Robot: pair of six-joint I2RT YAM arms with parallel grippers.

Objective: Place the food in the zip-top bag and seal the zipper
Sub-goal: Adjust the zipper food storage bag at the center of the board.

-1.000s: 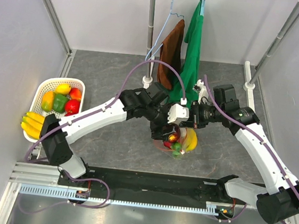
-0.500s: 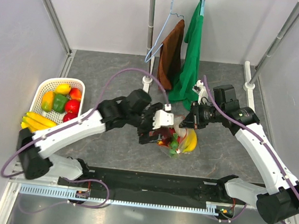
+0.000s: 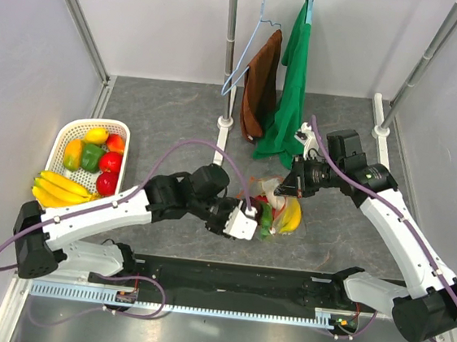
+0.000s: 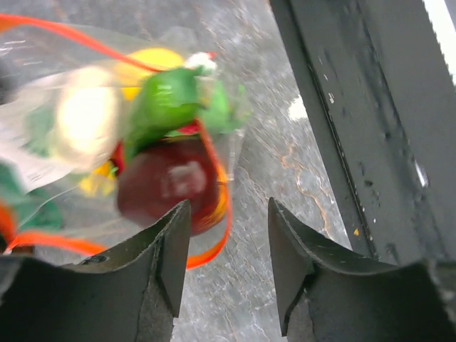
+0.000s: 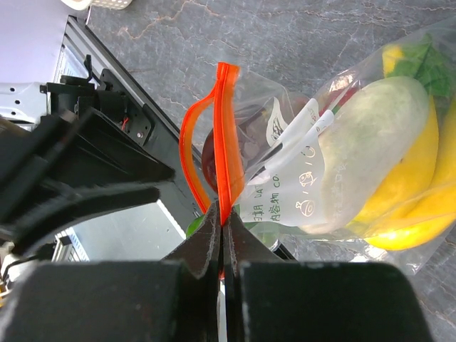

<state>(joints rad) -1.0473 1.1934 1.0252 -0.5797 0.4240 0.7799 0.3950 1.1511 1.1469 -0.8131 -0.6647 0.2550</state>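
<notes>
On grey table [image 3: 169,116] middle: clear crinkly zip-top bag [image 3: 280,213] holding yellow banana bunch [image 5: 420,171], whitish round piece [image 5: 360,149], green piece [image 4: 171,107], dark red round piece [image 4: 167,189]. Right gripper [image 5: 221,226] pinched tight on red-orange zipper strip [image 5: 223,128]. Left gripper [image 4: 228,242] spread, empty, just left of bag.

Risks:
- thin strip slips from pinch, mouth sags
- mouth gapes, dark red piece rolls out
- left gripper shoves bag instead of catching strip

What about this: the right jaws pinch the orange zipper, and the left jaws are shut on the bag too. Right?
Not quite. The right jaws do pinch the orange zipper, but the left jaws are open, gripping nothing, with the bag just ahead. The left wrist view shows it.
</notes>
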